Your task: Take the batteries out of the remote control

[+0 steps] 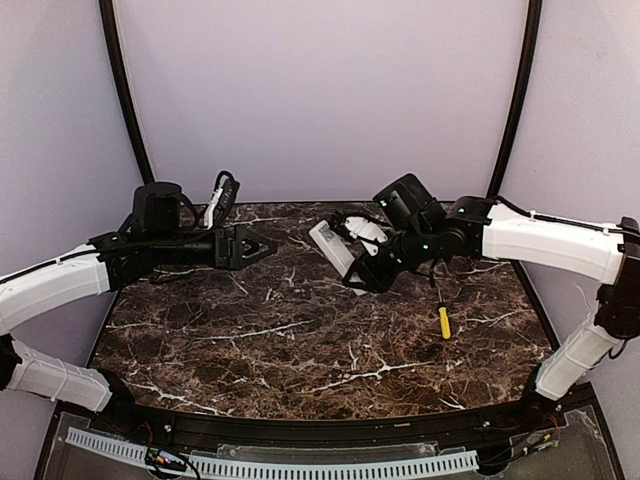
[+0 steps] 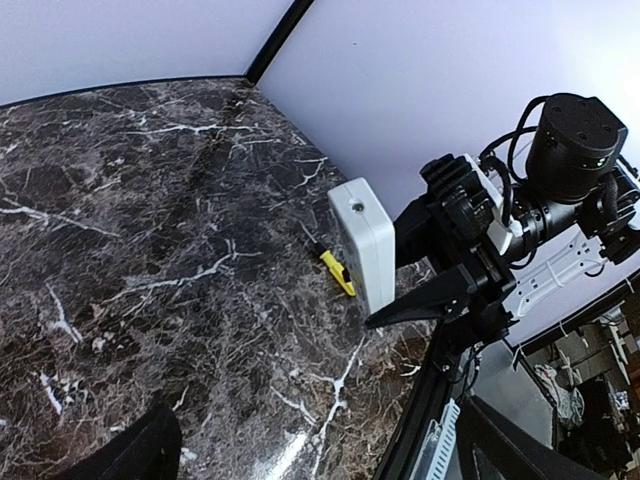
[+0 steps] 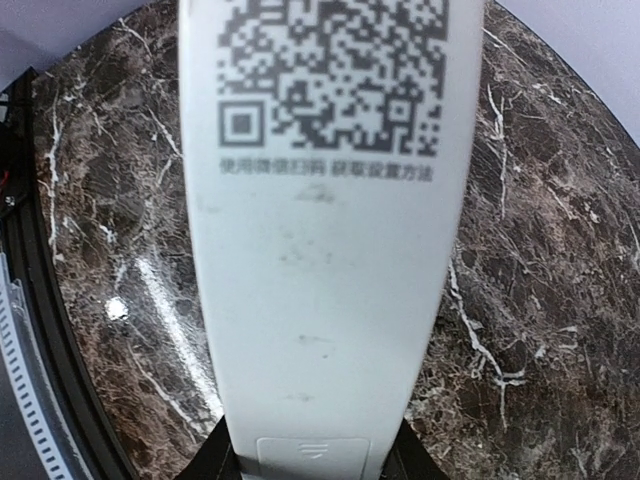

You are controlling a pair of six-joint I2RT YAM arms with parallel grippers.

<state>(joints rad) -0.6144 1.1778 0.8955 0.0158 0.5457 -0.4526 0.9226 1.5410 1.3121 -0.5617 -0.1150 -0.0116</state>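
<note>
My right gripper is shut on the remote control, a slim white bar, and holds it tilted above the back middle of the table. In the right wrist view the remote shows its back with a QR code; the battery cover sits shut between the black fingers. The batteries are hidden. My left gripper is open and empty, a little left of the remote. In the left wrist view the remote stands on end in the right gripper.
A yellow-handled screwdriver lies on the dark marble table at the right, below the right arm; it also shows in the left wrist view. Purple walls enclose the back and sides.
</note>
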